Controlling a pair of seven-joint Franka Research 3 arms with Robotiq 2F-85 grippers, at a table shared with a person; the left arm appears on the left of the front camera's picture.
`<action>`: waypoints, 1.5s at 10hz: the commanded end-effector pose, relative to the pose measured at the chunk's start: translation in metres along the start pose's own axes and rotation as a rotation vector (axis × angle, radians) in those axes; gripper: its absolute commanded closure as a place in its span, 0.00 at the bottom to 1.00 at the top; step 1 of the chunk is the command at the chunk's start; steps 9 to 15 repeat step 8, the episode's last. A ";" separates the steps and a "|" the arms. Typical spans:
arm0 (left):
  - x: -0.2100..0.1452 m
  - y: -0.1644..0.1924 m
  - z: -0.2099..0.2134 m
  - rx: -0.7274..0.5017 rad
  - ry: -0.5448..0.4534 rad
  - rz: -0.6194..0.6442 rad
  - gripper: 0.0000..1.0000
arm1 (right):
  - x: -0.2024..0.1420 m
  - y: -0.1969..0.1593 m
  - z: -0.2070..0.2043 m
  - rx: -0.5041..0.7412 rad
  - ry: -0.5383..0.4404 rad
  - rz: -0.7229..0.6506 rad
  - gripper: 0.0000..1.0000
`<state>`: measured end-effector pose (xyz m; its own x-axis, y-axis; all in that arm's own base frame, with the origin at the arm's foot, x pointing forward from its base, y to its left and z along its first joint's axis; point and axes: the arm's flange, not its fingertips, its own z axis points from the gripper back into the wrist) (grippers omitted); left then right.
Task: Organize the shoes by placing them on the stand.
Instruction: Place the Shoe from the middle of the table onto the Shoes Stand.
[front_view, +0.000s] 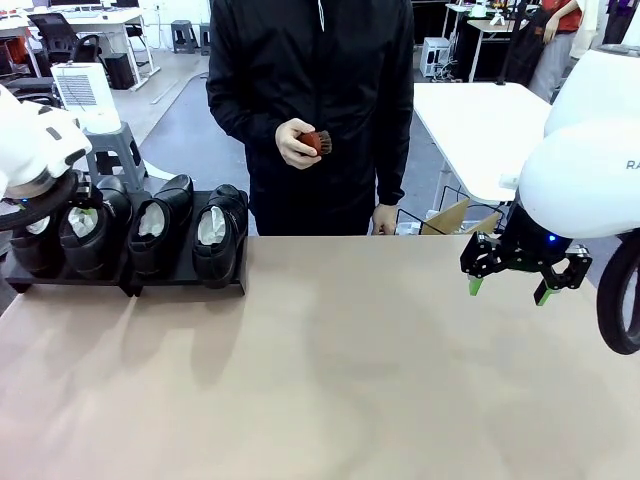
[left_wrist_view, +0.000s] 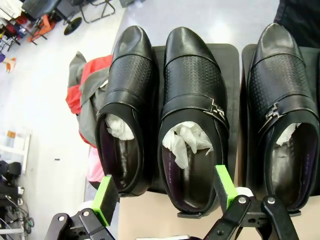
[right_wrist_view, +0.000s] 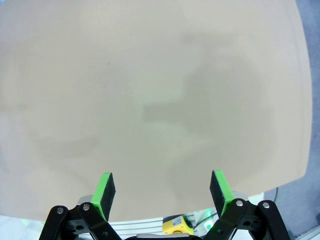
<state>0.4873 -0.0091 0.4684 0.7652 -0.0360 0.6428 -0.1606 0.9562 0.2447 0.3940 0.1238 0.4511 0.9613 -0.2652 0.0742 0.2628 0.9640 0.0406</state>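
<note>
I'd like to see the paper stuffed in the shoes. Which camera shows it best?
The left wrist view: it looks down at a slant into three shoes, so the white paper shows crumpled and close. The front view shows all four shoes on the stand, but the paper is small pale patches. The right wrist view looks at bare table.
</note>
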 end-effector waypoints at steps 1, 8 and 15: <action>0.001 0.001 0.001 0.002 -0.003 -0.013 0.00 | 0.001 -0.001 0.001 -0.004 -0.005 0.014 0.00; 0.001 0.001 0.001 0.002 -0.003 -0.013 0.00 | 0.001 -0.001 0.001 -0.004 -0.005 0.014 0.00; 0.001 0.001 0.001 0.002 -0.003 -0.013 0.00 | 0.001 -0.001 0.001 -0.004 -0.005 0.014 0.00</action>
